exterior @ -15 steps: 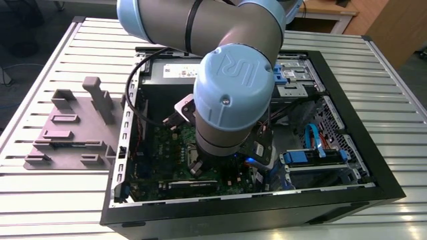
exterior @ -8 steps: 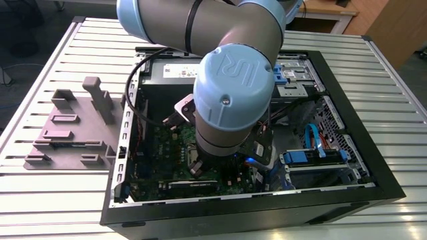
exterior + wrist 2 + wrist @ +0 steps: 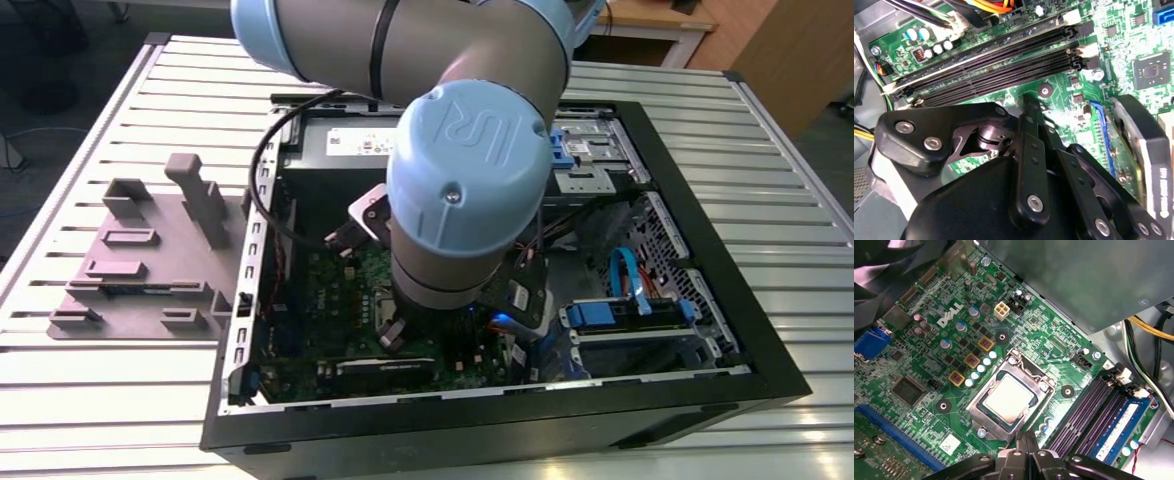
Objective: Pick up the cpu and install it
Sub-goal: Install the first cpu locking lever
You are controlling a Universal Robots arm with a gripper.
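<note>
Cpu [image 3: 1006,399]: we are seeing it lying flat inside the socket frame [image 3: 1026,371] on the motherboard [image 3: 939,360].
Gripper [image 3: 1025,436]: we are finding it hovering just beside the socket, fingers drawn together, gripping nothing.
Case [image 3: 694,400]: sitting open on the table [image 3: 107,400].

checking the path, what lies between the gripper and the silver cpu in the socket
In the first wrist view, only the socket's grey metal bracket edge and a strip of green motherboard lie between the gripper and the shiny square cpu.
</note>
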